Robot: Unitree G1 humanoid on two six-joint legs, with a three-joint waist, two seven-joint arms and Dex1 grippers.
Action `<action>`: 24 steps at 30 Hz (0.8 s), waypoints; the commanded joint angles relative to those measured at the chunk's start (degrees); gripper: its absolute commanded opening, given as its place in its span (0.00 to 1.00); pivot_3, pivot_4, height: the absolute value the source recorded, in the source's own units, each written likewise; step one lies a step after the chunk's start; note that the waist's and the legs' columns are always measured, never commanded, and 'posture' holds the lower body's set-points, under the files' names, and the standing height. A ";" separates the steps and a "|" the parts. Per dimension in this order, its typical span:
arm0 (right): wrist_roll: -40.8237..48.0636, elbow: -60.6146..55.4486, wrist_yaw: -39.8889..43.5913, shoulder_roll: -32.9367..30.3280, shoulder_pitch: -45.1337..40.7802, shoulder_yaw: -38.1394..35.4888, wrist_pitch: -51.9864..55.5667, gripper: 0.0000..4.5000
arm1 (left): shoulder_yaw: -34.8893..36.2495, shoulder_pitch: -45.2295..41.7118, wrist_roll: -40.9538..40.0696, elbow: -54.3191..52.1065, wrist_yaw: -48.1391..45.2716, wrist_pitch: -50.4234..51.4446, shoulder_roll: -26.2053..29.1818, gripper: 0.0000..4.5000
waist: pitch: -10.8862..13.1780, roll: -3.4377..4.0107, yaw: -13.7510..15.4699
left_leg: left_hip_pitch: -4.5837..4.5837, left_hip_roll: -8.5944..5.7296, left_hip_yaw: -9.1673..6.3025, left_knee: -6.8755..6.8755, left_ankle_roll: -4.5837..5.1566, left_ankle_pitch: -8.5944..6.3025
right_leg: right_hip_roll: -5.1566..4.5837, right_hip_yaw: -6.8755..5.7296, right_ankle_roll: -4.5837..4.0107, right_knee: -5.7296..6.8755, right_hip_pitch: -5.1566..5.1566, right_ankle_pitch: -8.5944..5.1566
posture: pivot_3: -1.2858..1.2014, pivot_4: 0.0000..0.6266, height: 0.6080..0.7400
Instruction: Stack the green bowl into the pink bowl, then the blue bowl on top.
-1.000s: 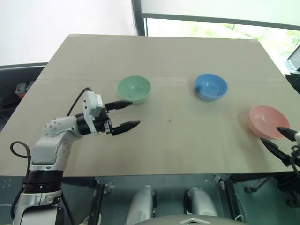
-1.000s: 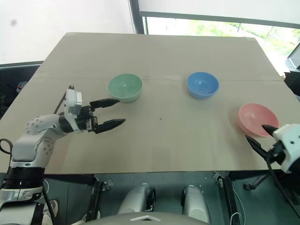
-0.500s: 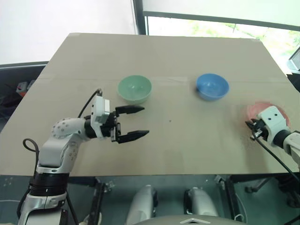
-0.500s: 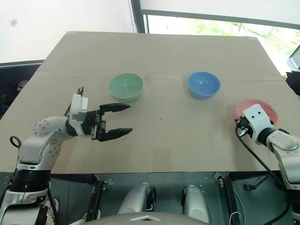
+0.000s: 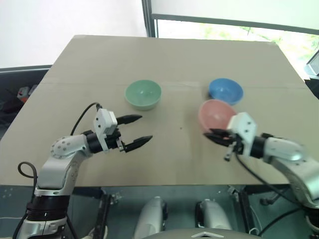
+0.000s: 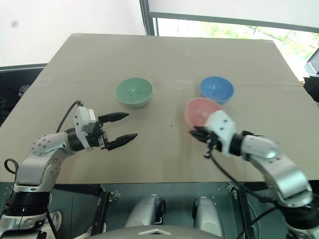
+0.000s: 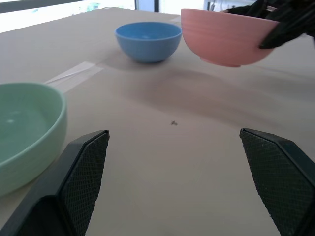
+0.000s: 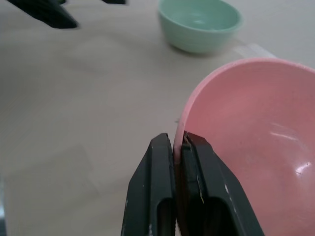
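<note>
Right gripper [image 5: 215, 135] clamps the pink bowl's [image 5: 215, 113] rim (centre-right, lifted off the table); left gripper [image 5: 135, 131] fingers spread apart, empty.

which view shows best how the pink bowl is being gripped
The right wrist view: the right pincer is shut on the rim of the smooth salmon-pink bowl, one finger inside, one outside. The left wrist view shows the bowl lifted off the table; the head views show it from above.

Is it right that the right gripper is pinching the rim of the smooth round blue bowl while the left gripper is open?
Not quite: the right gripper pinches the rim of the smooth round pink bowl, as the right wrist view shows. The left gripper is indeed open.
</note>
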 commanded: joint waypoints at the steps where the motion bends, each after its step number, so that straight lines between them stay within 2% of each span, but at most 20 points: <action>1: -6.85 12.64 -1.26 4.52 -7.17 6.51 -4.85 0.08 | 1.01 -1.40 0.60 -0.87 1.86 -0.46 0.20 1.00 | 0.02 0.01 0.14 | 0.00 0.00 -0.01 0.01 -0.01 0.00 | 0.01 -0.01 0.00 0.03 0.00 0.00 | 0.52 0.24 1.00; 3: -9.03 16.75 -0.92 5.69 -8.83 8.36 -7.02 0.22 | 0.98 -1.78 0.98 -1.45 2.98 -0.26 0.16 1.00 | 0.02 0.02 0.32 | -0.01 -0.02 -0.06 0.01 -0.02 0.01 | 0.02 -0.07 0.00 0.07 -0.02 0.00 | 0.52 0.24 1.00; 6: -10.81 18.13 0.29 5.97 -9.11 9.90 -8.91 0.50 | 0.81 -2.18 2.27 -2.99 5.64 0.92 0.39 1.00 | 0.02 0.02 0.18 | -0.12 -0.03 -0.09 -0.04 -0.02 0.01 | 0.03 -0.11 0.01 0.06 -0.06 0.00 | 0.52 0.24 1.00; 8: -10.13 15.91 0.61 6.13 -8.80 8.63 -8.52 0.74 | 0.49 -2.85 4.02 -3.99 7.39 0.96 0.92 1.00 | 0.04 0.04 -0.01 | -0.16 -0.03 -0.05 -0.14 -0.02 0.01 | 0.04 -0.11 0.02 0.07 -0.08 0.01 | 0.52 0.24 1.00; 11: -5.53 8.84 0.77 6.34 -7.87 3.09 -6.75 0.98 | -1.62 -6.11 10.11 -5.51 12.26 4.00 3.08 1.00 | 0.08 0.05 0.14 | -0.18 -0.01 -0.05 -0.17 -0.03 0.02 | 0.06 -0.13 0.02 0.06 -0.10 0.01 | 0.52 0.24 1.00; 17: -0.39 -0.60 -0.03 4.36 -3.39 -4.13 -3.64 0.98 | -8.10 -14.59 17.09 -2.61 11.88 4.68 5.79 1.00 | 0.04 0.00 0.19 | -0.07 -0.01 -0.08 -0.13 -0.07 0.04 | 0.06 -0.17 0.03 0.04 -0.02 0.01 | 0.52 0.24 1.00; 21: -2.89 -0.92 -4.39 4.05 -0.90 -6.65 -3.58 0.98 | -11.99 -18.45 21.49 1.22 10.66 2.17 6.29 1.00 | 0.06 0.03 -0.18 | -0.08 -0.13 -0.02 -0.14 -0.09 0.05 | 0.12 -0.13 0.03 0.07 -0.07 0.01 | 0.52 0.24 1.00; 24: -3.58 -2.35 -6.12 3.81 1.56 -7.08 -3.69 0.98 | -17.67 -23.96 29.90 7.70 11.22 1.14 7.54 1.00 | 0.06 0.03 0.08 | -0.10 -0.12 0.01 -0.16 -0.10 0.05 | 0.15 -0.09 0.03 0.08 -0.12 0.00 | 0.52 0.24 1.00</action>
